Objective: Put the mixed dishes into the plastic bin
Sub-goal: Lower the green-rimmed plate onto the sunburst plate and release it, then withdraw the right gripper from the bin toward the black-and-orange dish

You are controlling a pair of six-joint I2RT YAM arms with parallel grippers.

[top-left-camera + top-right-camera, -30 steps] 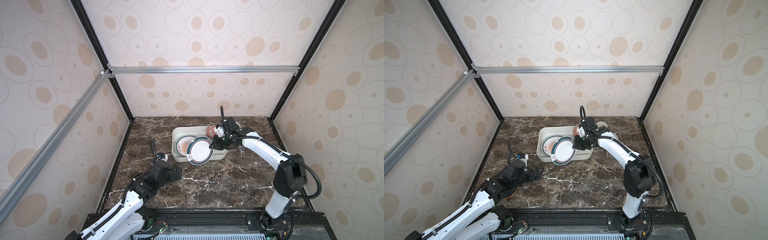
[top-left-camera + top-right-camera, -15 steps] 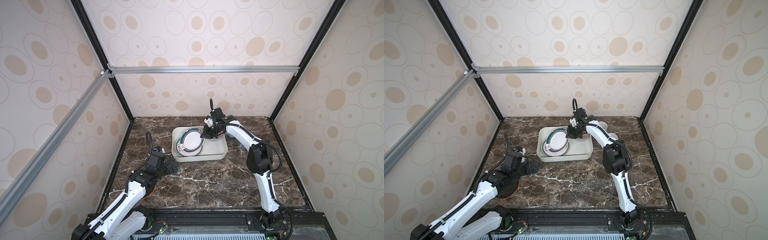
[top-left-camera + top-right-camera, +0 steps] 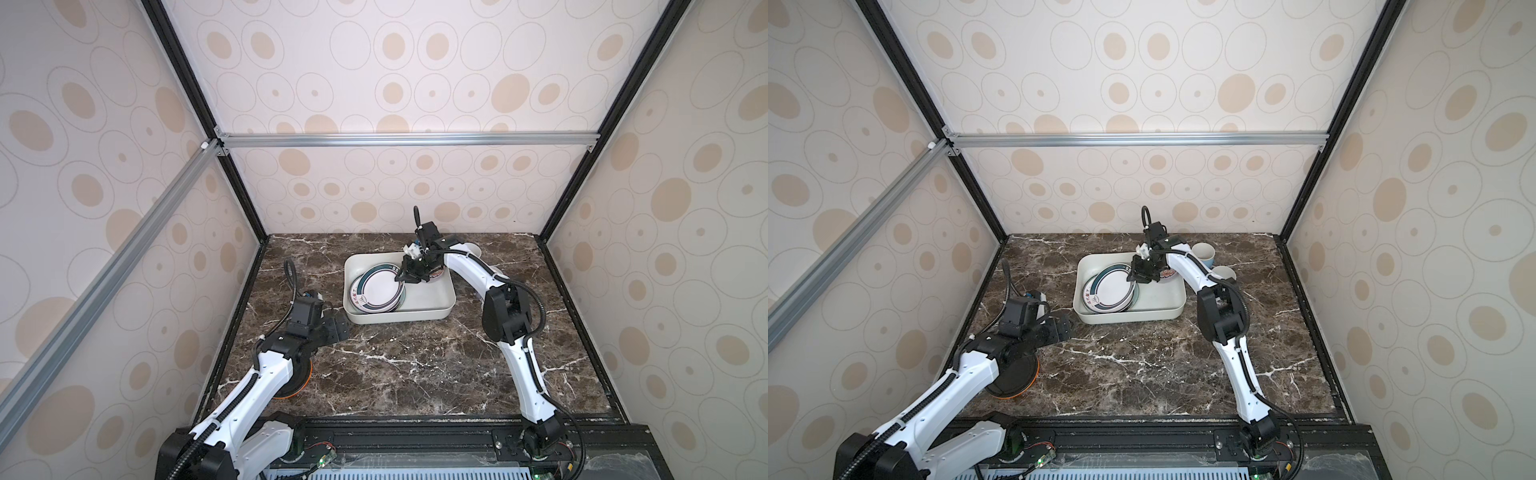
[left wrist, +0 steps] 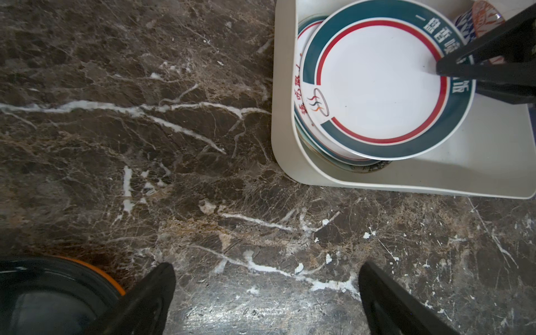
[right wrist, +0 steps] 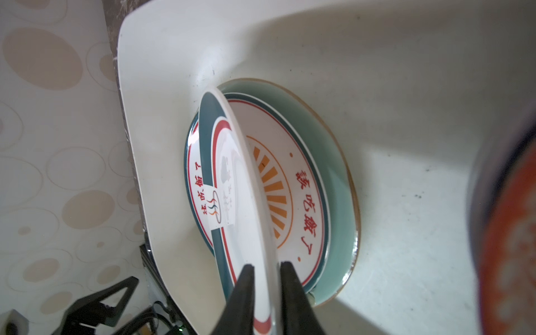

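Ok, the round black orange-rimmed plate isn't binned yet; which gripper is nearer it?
Left. The left gripper hangs just beyond the round black orange-rimmed plate, which lies under that arm; the right gripper is far off over the white plastic bin, fingers astride a green-rimmed plate.

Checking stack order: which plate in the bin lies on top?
The green-rimmed plate with a red inner ring, tilted over the orange-sunburst plate and the teal plate beneath.

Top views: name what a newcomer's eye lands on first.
The green-rimmed plate tops the stack in the white plastic bin at centre, with the right gripper straddling its rim. At near left, an orange-and-black plate sits on the marble under the left arm, the left gripper open.
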